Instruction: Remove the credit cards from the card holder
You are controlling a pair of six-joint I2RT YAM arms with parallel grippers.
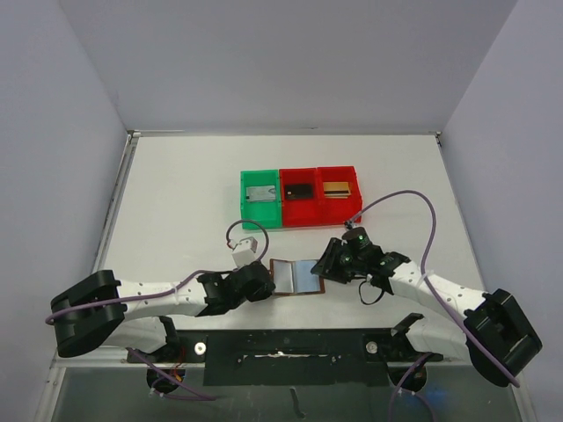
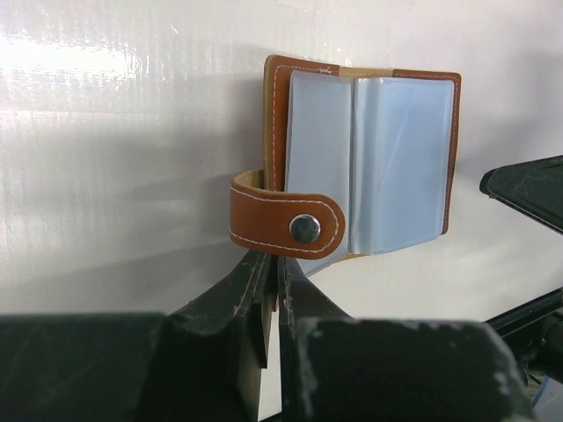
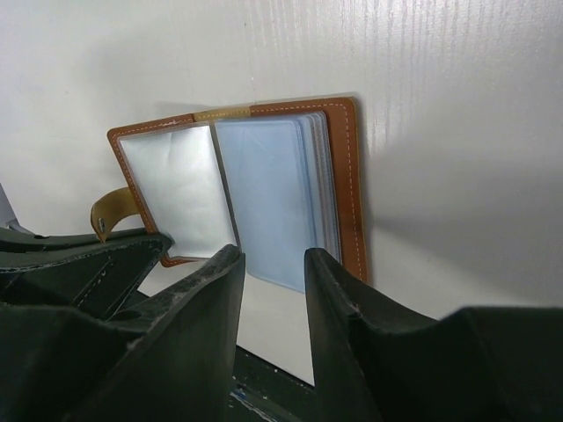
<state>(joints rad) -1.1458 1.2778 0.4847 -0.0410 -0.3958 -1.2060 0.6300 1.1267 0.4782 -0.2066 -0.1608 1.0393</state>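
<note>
brown card holder (image 2: pixel 361 158), pockets open

- The black left gripper's (image 2: pixel 274 268) fingers meet just under the snap strap (image 2: pixel 286 227) of the brown leather-like bifold card holder (image 2: pixel 365 158). They pinch the holder.
- The black right gripper's (image 3: pixel 274 264) fingers cover the lower edge of the holder's pale blue-grey plastic sleeves (image 3: pixel 273 202). Any cards inside cannot be made out.
- From above, the flat items in the green plastic bin (image 1: pixel 261 217) and the two red plastic bins (image 1: pixel 302 215) are too small to identify.

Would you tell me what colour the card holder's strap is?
The strap is brown with white stitching; the left wrist view shows it best.
</note>
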